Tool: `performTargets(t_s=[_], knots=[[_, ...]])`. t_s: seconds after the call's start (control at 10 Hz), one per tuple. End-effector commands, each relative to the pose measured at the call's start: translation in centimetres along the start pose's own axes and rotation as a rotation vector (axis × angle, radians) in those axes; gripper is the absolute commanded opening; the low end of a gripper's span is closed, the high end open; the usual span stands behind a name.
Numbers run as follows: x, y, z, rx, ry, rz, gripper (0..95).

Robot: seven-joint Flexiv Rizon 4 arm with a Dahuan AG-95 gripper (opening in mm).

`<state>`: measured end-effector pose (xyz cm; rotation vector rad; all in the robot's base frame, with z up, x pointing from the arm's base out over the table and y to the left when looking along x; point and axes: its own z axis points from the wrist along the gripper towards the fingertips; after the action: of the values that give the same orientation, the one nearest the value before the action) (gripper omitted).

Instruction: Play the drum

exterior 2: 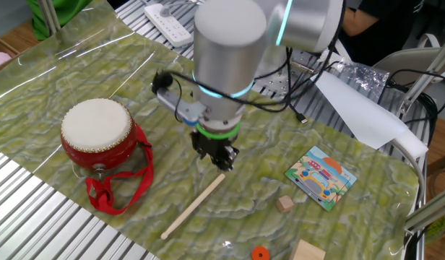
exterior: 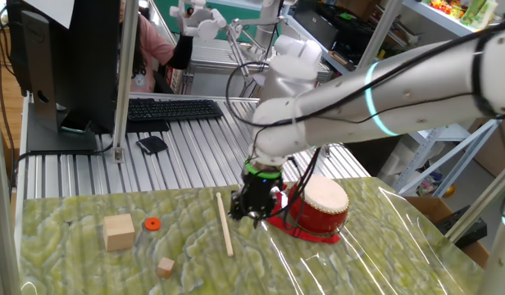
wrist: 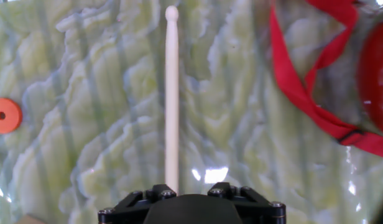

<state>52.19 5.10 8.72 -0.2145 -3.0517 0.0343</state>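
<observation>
Gripper (exterior 2: 221, 160) low over near end of stick (wrist: 171, 99), centre frame; fingers apart, not gripping. Stick flat on table, likely pickup for striking. Drum (exterior 2: 97, 135) upright, left of frame, strap (exterior 2: 118, 189) trailing.

- We see our arm (exterior: 384, 86) reaching across from one side, wrist bent so the gripper (exterior 2: 219, 157) points straight down.
- The gripper hangs low, close to the table surface.
- Its fingers are apart.
</observation>
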Motion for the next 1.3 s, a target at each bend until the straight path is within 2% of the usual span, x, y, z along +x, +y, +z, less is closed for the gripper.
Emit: performTargets(t_s=[0.1,0.2,0.5,0.8,1.2,1.3], knots=[[0.6,-1.3,-1.7,0.001,0.020,-0.012,19.0],[1.0,-1.9,-2.3,0.003,0.024,-0.021,0.0],[1.6,-3.8,-3.9,0.008,0.028,-0.064,0.0],[2.5,-6.4,-5.5,0.009,0.027,-0.111,0.0],[4.9,-10.0,-6.5,-0.018,0.021,-0.148,0.0],[5.2,-10.4,-6.6,-0.024,0.019,-0.148,0.0]])
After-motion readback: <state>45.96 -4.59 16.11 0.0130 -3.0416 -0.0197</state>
